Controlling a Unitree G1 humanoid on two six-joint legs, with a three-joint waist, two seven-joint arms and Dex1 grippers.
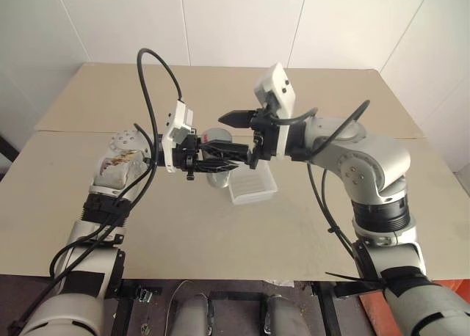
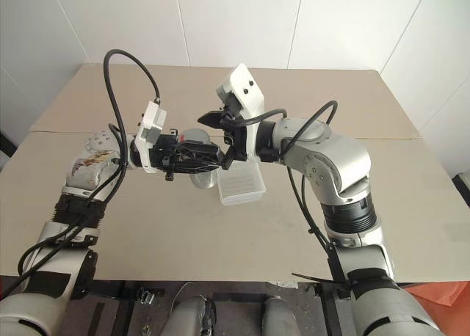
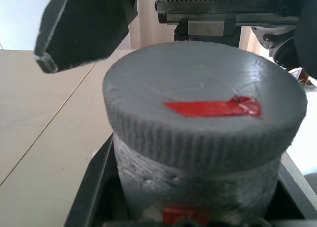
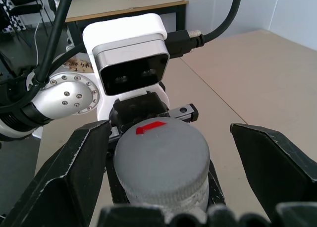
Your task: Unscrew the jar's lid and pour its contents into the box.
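My left gripper is shut on the jar, holding it by its body above the table. The grey lid with its red mark sits on the jar. My right gripper reaches in from the right and is open, with one black finger on each side of the lid and a gap between each finger and the cap. The contents are hidden inside the jar. The translucent white box rests on the table just below and to the right of the jar.
The beige table spreads wide around the box. A seam runs across it behind the arms. White walls stand beyond the far edge. Black cables loop above both wrists.
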